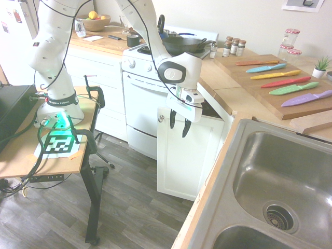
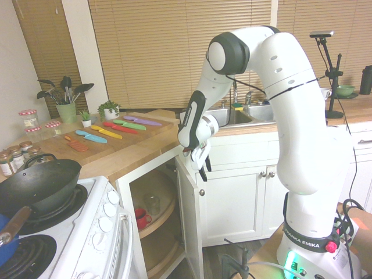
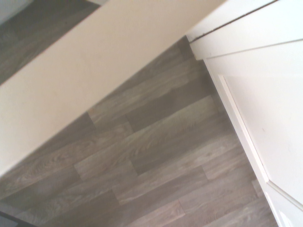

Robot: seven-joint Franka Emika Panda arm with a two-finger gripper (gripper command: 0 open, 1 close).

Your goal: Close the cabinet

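Showed the white corner cabinet [image 2: 124, 200] open between the stove [image 2: 81, 232] and the sink cabinets [image 2: 229, 203], beneath the wooden countertop [image 2: 131, 160]. Revealed a red mug [image 2: 142, 219] and a clear glass jar [image 2: 152, 204] on a rounded shelf [image 2: 165, 216] inside. Left the recessed-panel door [image 1: 189, 161] swung well out over the wood-look floor [image 1: 129, 199], with the small silver knob [image 1: 161, 119] near its upper free corner.

Positioned the gripper [image 1: 179, 131] by the upper part of that door, on its outer, panelled side, with fingers apart and nothing between them. Gave no clear sign of whether they touched the panel.

Appeared well placed for a push, but left the main work undone: with the opening plainly exposed, needed the door swung toward the stove side and then pressed flush with the frame. Seemed to call for a steady shove near the free edge, at some risk of slipping off it.

Included, farther out, a black wok [image 2: 43, 183] on the stove, a cutting board [image 2: 116, 139] with colored knives on the countertop, and a stainless-steel sink [image 1: 236, 136] beyond.
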